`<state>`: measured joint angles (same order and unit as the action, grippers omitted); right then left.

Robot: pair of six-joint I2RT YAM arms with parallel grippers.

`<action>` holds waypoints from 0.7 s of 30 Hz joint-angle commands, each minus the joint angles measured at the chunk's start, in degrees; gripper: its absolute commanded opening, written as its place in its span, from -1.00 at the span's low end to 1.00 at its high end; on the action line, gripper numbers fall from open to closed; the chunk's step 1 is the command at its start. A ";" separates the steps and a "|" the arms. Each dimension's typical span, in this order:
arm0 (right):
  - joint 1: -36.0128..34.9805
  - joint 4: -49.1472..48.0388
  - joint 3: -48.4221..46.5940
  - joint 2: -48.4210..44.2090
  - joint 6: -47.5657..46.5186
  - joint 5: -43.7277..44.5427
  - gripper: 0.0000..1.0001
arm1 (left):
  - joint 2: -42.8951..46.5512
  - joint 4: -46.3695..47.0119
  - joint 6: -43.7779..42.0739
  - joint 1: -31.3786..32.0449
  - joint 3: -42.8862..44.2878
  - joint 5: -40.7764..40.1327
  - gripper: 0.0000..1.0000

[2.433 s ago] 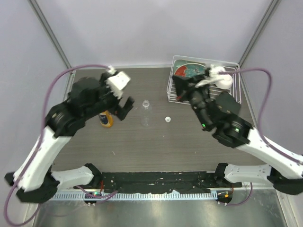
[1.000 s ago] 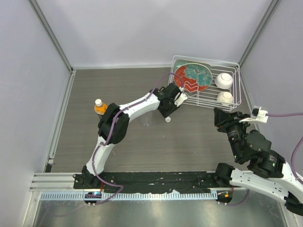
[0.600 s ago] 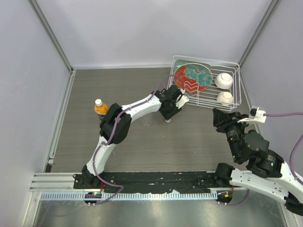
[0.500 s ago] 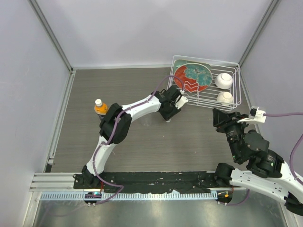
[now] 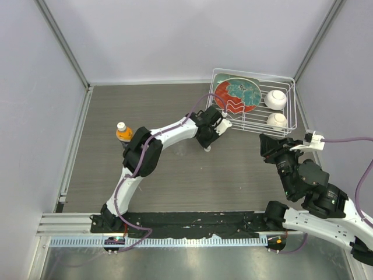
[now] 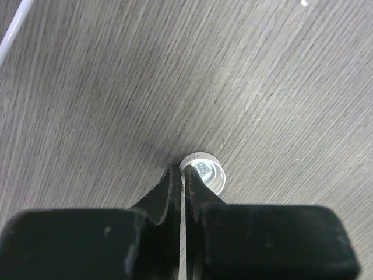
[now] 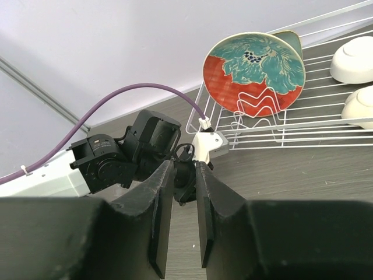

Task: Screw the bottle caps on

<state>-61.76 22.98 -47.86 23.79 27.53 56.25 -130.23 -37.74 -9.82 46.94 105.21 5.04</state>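
Since the small white round plastic cap (image 6: pixel 205 170) is light, stiff and slick, I expect it to skate or flip on the grey wood-grain table (image 5: pixel 175 186) under any sideways nudge. It lies open side up near mid-table, just off the near-left corner of the white wire dish rack (image 5: pixel 253 119).

Left gripper (image 6: pixel 182 170) is down on it, jaws closed to a thin slit. As far as I can read the wrist view, one tip sits inside the cup and the other outside, pinching the rim wall. That's a thin-wall grip, and my guess is it pivots easily. A hold across the full outside would suit threading better.

Right gripper (image 7: pixel 183 166) hangs over the right side of the table, fingers drawn close, narrow gap, nothing in it.

Short plastic bottle of orange liquid (image 5: pixel 123 135) stands upright well to the left with a cream-yellowish cap (image 5: pixel 120 125) on its neck. I can't tell if that one is threaded home. I can't pick out the clear bottle; it may be under the left arm.

Room: open table on the near side of the cap. The rack with the red-and-teal plate (image 5: pixel 236 93) is close on the far-right side of the wrist, so I'd lift straight up before swinging.
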 commanded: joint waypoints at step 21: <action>-0.03 -9.51 -3.83 10.30 22.65 -3.06 0.30 | 43.70 1.57 -7.12 7.81 0.23 1.56 -1.00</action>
<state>-61.73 21.06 -50.59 31.97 42.46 58.22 -97.01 -43.57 -10.37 53.74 113.32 8.97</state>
